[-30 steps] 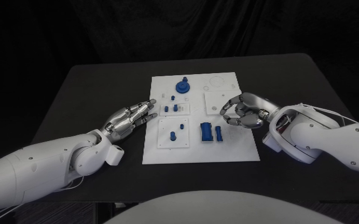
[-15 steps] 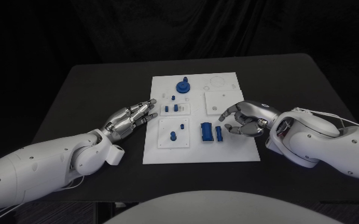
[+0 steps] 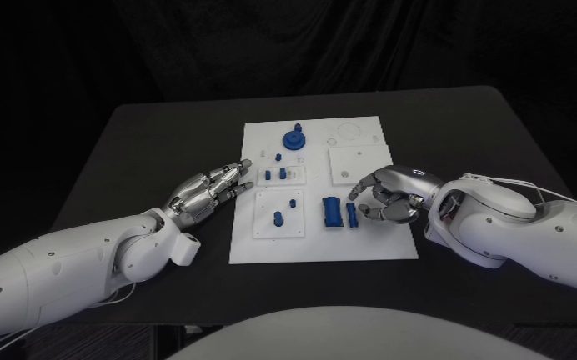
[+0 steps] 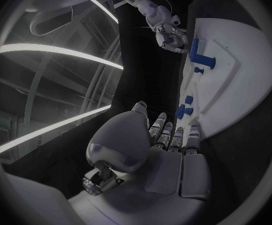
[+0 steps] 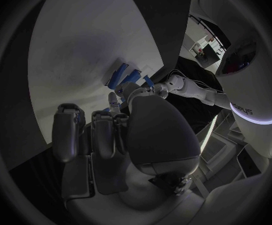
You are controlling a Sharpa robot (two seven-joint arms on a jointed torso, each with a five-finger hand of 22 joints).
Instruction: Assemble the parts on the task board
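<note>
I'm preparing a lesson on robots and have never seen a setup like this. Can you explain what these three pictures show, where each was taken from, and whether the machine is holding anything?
This is a robot with two white arms, each ending in a silver many-fingered hand, working at a black table. The square picture looks down from a camera on the robot's head. The two round pictures come from fisheye cameras at its wrists, behind each hand, so straight edges look bent.

In the middle of the table lies a flat white task board carrying small blue plastic parts, such as a round blue knob at the far end and an upright blue block nearer the robot.

The left hand is beside the board with fingers stretched out, holding nothing. The right hand has its curled fingers at a slim blue peg; whether it grips the peg is unclear.
</note>
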